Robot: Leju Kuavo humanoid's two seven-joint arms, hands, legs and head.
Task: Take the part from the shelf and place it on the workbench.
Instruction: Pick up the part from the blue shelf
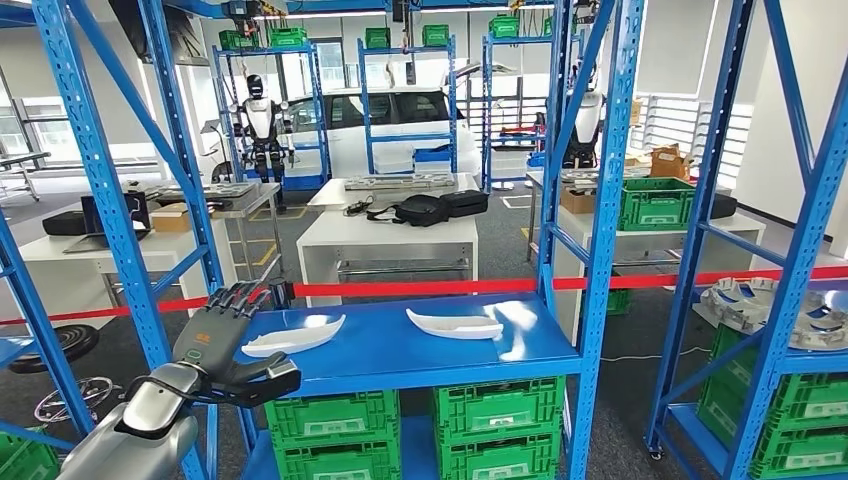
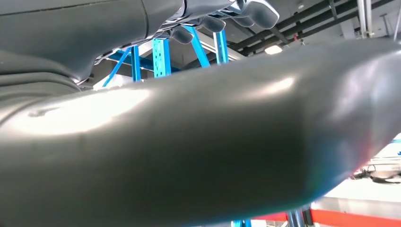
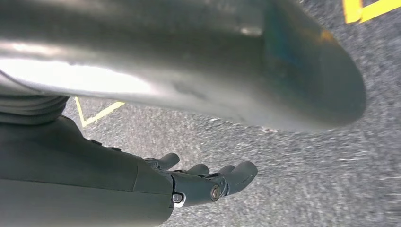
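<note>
Two white curved parts lie on the blue shelf [image 1: 400, 350]: the left part [image 1: 292, 336] and the right part [image 1: 455, 324]. My left hand [image 1: 222, 340] is raised at the shelf's left end, fingers spread and thumb stretched toward the left part, holding nothing. It stands just left of that part, not touching it. In the left wrist view the thick thumb [image 2: 198, 146] crosses close to the lens, with the darker fingertips [image 2: 222, 16] beyond. My right hand [image 3: 189, 182] hangs over the grey floor with its fingers loosely extended and nothing in it.
Blue uprights [image 1: 602, 230] frame the shelf. Green crates [image 1: 420, 425] sit on the level below. A red tape barrier [image 1: 500, 286] runs behind the shelf. Beyond it stand white workbenches [image 1: 390, 240] with black bags. A neighbouring rack at the right holds metal parts [image 1: 760, 305].
</note>
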